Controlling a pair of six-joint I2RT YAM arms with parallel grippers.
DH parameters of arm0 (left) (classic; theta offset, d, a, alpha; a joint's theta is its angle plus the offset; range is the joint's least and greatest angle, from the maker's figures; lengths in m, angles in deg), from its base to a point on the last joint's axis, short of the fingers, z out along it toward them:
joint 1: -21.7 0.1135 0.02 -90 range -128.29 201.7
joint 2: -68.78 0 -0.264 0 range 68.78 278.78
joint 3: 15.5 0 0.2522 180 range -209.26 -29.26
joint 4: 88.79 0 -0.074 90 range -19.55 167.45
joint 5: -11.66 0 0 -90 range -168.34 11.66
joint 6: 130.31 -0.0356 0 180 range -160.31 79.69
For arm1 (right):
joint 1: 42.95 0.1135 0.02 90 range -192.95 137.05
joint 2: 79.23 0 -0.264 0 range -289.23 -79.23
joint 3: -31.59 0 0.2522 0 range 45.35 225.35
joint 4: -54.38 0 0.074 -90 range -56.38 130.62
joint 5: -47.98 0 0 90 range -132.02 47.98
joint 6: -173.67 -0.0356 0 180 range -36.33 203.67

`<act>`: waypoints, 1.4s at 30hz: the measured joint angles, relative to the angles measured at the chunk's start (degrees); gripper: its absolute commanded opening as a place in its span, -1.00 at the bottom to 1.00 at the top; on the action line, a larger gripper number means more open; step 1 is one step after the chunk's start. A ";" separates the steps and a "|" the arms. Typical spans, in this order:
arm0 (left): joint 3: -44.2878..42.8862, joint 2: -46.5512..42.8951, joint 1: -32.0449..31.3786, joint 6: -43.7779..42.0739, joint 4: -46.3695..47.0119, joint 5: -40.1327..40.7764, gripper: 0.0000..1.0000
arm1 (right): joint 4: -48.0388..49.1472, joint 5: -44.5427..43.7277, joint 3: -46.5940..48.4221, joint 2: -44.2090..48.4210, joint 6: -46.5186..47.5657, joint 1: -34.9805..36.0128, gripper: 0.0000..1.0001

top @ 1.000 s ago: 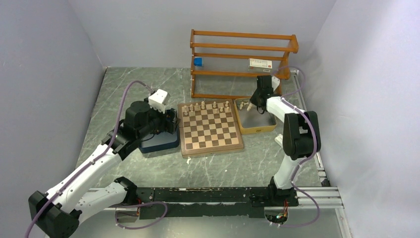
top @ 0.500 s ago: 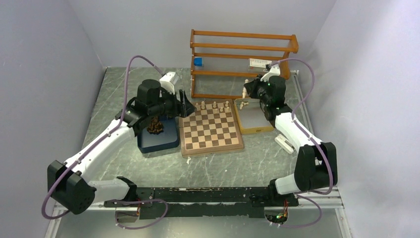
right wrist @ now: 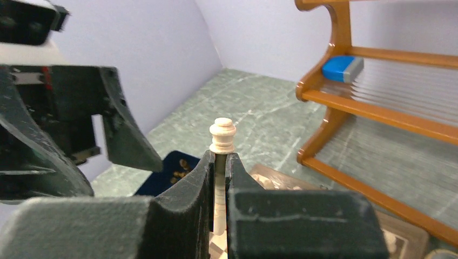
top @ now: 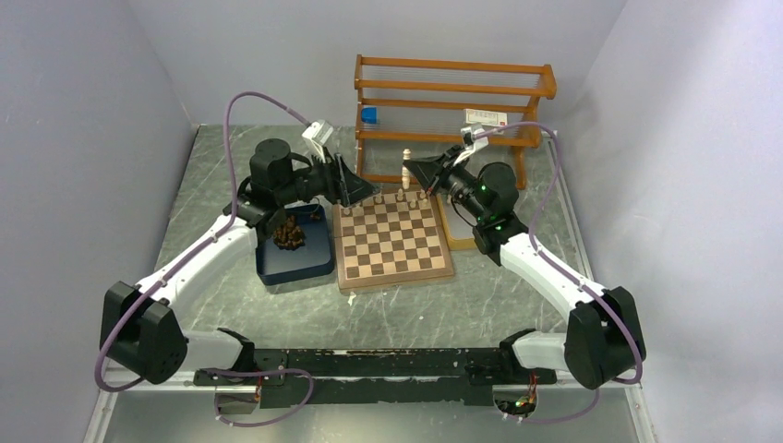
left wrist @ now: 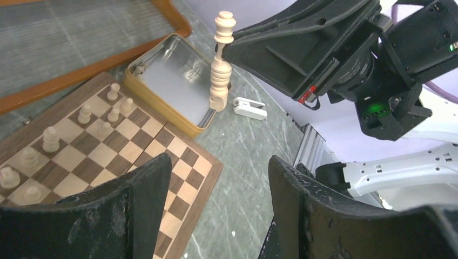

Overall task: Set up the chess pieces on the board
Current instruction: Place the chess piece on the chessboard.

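Note:
The board (top: pixel 392 242) lies mid-table with several pale cream chess pieces (top: pixel 399 197) along its far rows; they also show in the left wrist view (left wrist: pixel 83 114). My right gripper (top: pixel 414 170) is shut on a tall cream piece (top: pixel 406 155), held upright in the air over the board's far edge; the piece also shows in the left wrist view (left wrist: pixel 221 65) and the right wrist view (right wrist: pixel 222 135). My left gripper (top: pixel 362 189) is open and empty above the board's far left corner, facing the right gripper. Dark brown pieces (top: pixel 289 234) lie heaped in the dark blue tray (top: pixel 300 266).
A shallow tan tray (left wrist: pixel 167 70) sits right of the board, partly hidden under my right arm in the top view. A wooden rack (top: pixel 452 111) with a small blue object (right wrist: pixel 342 67) stands behind. A small white object (left wrist: pixel 249 108) lies on the table near the tan tray.
My right gripper has lifted the cream piece out of the tan tray and swung left over the board's far edge. My left gripper has risen from the blue tray toward the board's far left corner.

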 measured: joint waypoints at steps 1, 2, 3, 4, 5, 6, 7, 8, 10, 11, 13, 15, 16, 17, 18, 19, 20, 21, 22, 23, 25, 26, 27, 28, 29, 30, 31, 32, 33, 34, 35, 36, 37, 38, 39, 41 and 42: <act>0.37 0.42 0.04 0.31 1.55 -0.92 0.44 | 1.11 0.35 0.00 0.09 -1.03 0.22 -1.00; 1.03 0.83 0.04 0.70 3.63 -1.97 0.46 | 1.84 0.63 0.00 0.09 -1.88 0.28 -1.00; 1.86 1.31 0.07 1.20 5.73 -3.06 0.48 | 2.47 0.81 -0.07 0.09 -3.10 0.35 -1.00; 2.73 1.79 0.07 1.66 7.72 -4.15 0.50 | 3.21 0.98 -0.28 0.09 -4.48 0.42 -1.00; 3.80 2.40 0.07 2.16 9.84 -5.22 0.51 | 3.96 1.11 -0.57 0.09 -5.81 0.46 -1.00; 4.39 2.78 0.07 2.32 10.93 -5.66 0.51 | 4.61 1.20 -0.90 0.09 -7.15 0.55 -1.00; 5.07 3.17 0.07 2.64 12.31 -6.05 0.51 | 5.07 1.27 -1.16 0.09 -8.13 0.63 -1.00; 5.64 3.61 0.07 2.91 13.90 -6.45 0.51 | 5.57 1.33 -1.46 0.09 -9.40 0.76 -1.00; 5.95 4.22 0.07 3.32 16.39 -6.93 0.54 | 6.36 1.38 -1.75 0.07 -11.61 1.18 -1.00; 5.95 4.52 0.07 3.48 18.23 -7.10 0.55 | 6.82 1.33 -1.84 0.09 -12.52 1.46 -1.00; 5.92 4.85 -0.09 3.58 21.31 -7.52 0.56 | 7.41 1.22 -1.84 0.09 -13.94 2.10 -1.00; 5.79 5.25 -0.33 3.50 23.52 -7.67 0.57 | 8.00 1.07 -1.86 0.09 -15.28 2.69 -1.00; 5.64 5.55 -0.48 3.43 24.15 -7.69 0.57 | 8.35 0.92 -1.88 0.09 -16.09 2.97 -1.00; 5.33 6.03 -0.76 3.23 24.68 -7.74 0.56 | 8.79 0.76 -1.95 0.09 -16.72 3.26 -1.00; 5.09 6.54 -1.03 3.08 25.07 -7.76 0.55 | 9.25 0.61 -2.05 0.09 -17.42 3.48 -1.00; 4.85 7.15 -1.31 2.97 25.49 -7.76 0.54 | 9.64 0.42 -2.16 0.09 -17.97 3.72 -1.00; 4.74 7.61 -1.57 2.86 25.75 -7.76 0.51 | 9.99 0.24 -2.32 0.09 -18.47 3.93 -1.00; 4.72 8.00 -1.77 2.80 26.03 -7.76 0.48 | 10.34 0.00 -2.45 0.11 -19.04 4.17 -1.00; 4.72 8.35 -1.95 2.82 26.25 -7.76 0.45 | 10.60 -0.24 -2.58 0.17 -19.54 4.39 -1.00; 4.72 8.66 -2.03 2.84 26.58 -7.76 0.42 | 10.80 -0.46 -2.78 0.31 -19.98 4.61 -1.00; 4.72 9.16 -2.25 2.91 27.56 -7.78 0.38 | 10.88 -0.81 -3.04 0.72 -20.41 4.98 -1.00; 4.72 9.42 -2.32 3.06 28.20 -7.85 0.36 | 10.88 -1.07 -3.08 0.96 -20.52 5.25 -1.00; 4.72 9.64 -2.36 3.15 28.87 -7.87 0.35 | 10.93 -1.31 -3.08 1.18 -20.57 5.46 -1.00; 4.72 9.77 -2.38 3.30 29.33 -7.89 0.33 | 10.97 -1.51 -3.08 1.38 -20.61 5.62 -1.00; 4.72 9.94 -2.40 3.34 29.88 -7.89 0.30 | 11.02 -1.62 -3.10 1.53 -20.68 5.75 -1.00; 4.72 10.01 -2.40 3.45 30.18 -7.89 0.26 | 11.04 -1.75 -3.10 1.64 -20.72 5.81 -1.00; 4.72 10.05 -2.43 3.54 30.58 -7.96 0.21 | 11.19 -1.92 -3.10 1.73 -20.81 5.86 -1.00; 4.72 10.10 -2.49 3.67 30.91 -8.02 0.14 | 11.28 -1.99 -3.10 1.75 -20.96 5.88 -1.00; 4.72 10.10 -2.56 3.76 31.19 -8.13 0.07 | 11.28 -2.01 -3.10 1.75 -21.03 5.92 -1.00; 4.72 10.10 -2.60 3.82 31.52 -8.24 -0.03 | 11.30 -2.12 -3.13 1.75 -21.14 5.97 -1.00; 4.72 10.10 -2.60 3.89 31.85 -8.41 -0.15 | 11.30 -2.16 -3.13 1.75 -21.18 5.97 -1.00; 4.72 10.10 -2.60 3.91 31.93 -8.41 -0.29 | 11.34 -2.19 -3.13 1.75 -21.20 5.97 -0.98; 4.72 10.10 -2.60 3.80 31.91 -8.55 -0.42 | 11.41 -2.34 -3.13 1.75 -21.20 6.03 -0.92; 4.72 10.10 -2.67 3.65 31.78 -8.61 -0.51 | 11.41 -2.38 -3.15 1.75 -21.18 6.05 -0.85; 4.72 10.10 -2.71 3.56 31.61 -8.61 -0.59 | 11.39 -2.36 -3.19 1.79 -21.18 6.08 -0.74; 4.70 10.10 -2.71 2.49 31.06 -8.61 -0.67 | 10.99 -2.29 -3.23 1.90 -20.98 6.25 -0.62; 4.70 10.10 -2.71 2.10 30.77 -8.63 -0.68 | 10.64 -2.19 -3.23 2.03 -20.74 6.32 -0.59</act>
